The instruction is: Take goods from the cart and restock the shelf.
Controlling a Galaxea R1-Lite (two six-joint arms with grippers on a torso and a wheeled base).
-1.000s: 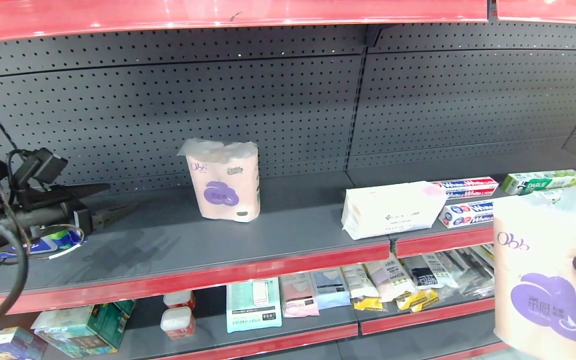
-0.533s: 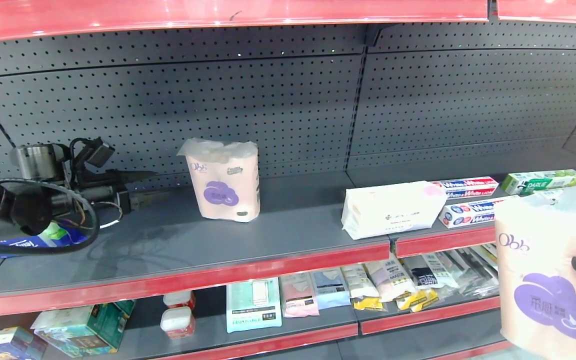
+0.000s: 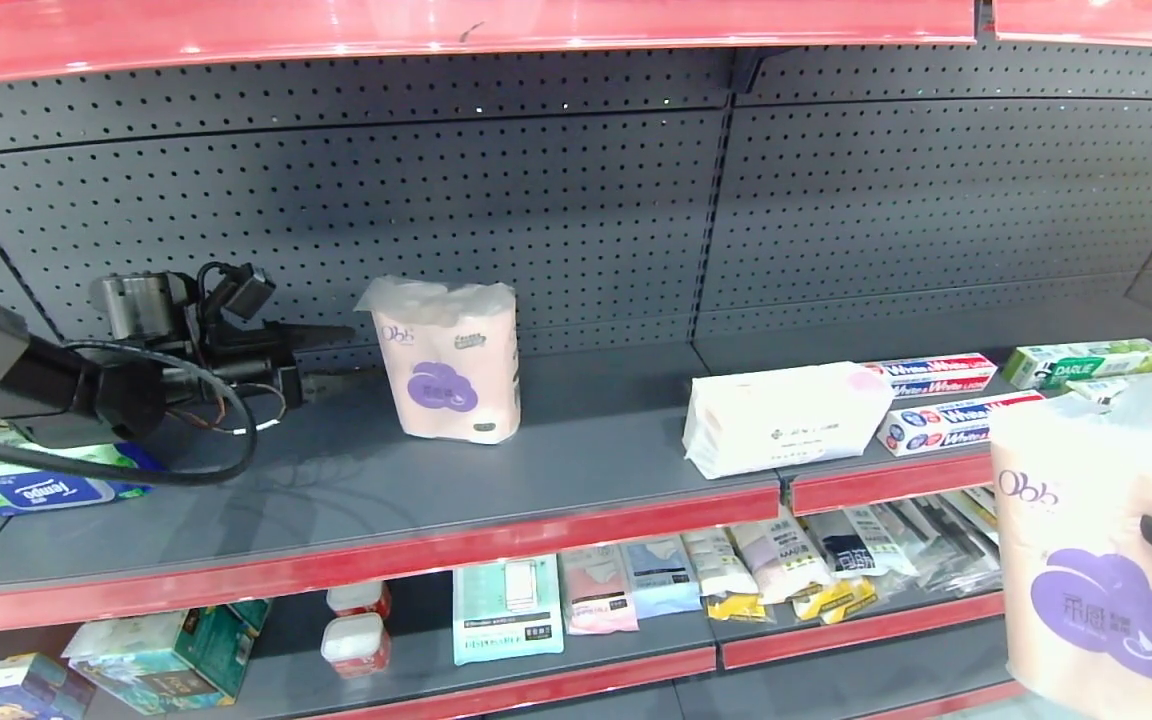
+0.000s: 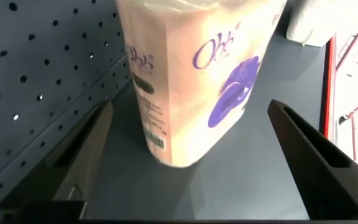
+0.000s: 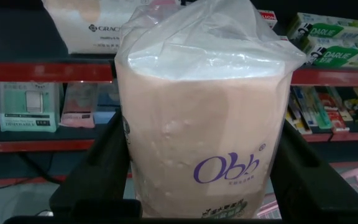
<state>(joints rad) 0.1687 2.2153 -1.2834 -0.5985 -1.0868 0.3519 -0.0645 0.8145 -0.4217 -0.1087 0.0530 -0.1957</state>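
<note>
The left end effector [image 3: 341, 355] hangs low over the shelf [image 3: 586, 440] with its fingers [image 4: 73, 168] spread wide and nothing between them. Straight ahead of its tips stands a pack [image 3: 446, 360] of paper rolls, pale peach with a purple badge, upright on the shelf board close to the pegboard wall. From the left wrist view the pack [image 4: 191, 81] sits in line with the gap of the left end effector [image 4: 190, 104], one finger to either side of it and a strip of bare shelf in front of each. From the head view the tips look just beside the pack's near face; I cannot tell whether they touch it.

The right end effector [image 5: 204, 118] is clamped on a second pack [image 5: 204, 124] of the same kind, one finger pressed to each flank, the loose plastic top standing above them. That second pack [image 3: 1096, 560] is held off the shelf, out in front of its red edge and lower than the board.

Beyond the held pack, on the shelf, lie a white tissue pack [image 3: 786, 415] and, just past that, toothpaste boxes [image 3: 936, 375]. Behind the left end effector, under its arm, a blue and green packet [image 3: 31, 480] lies flat on the board.
</note>
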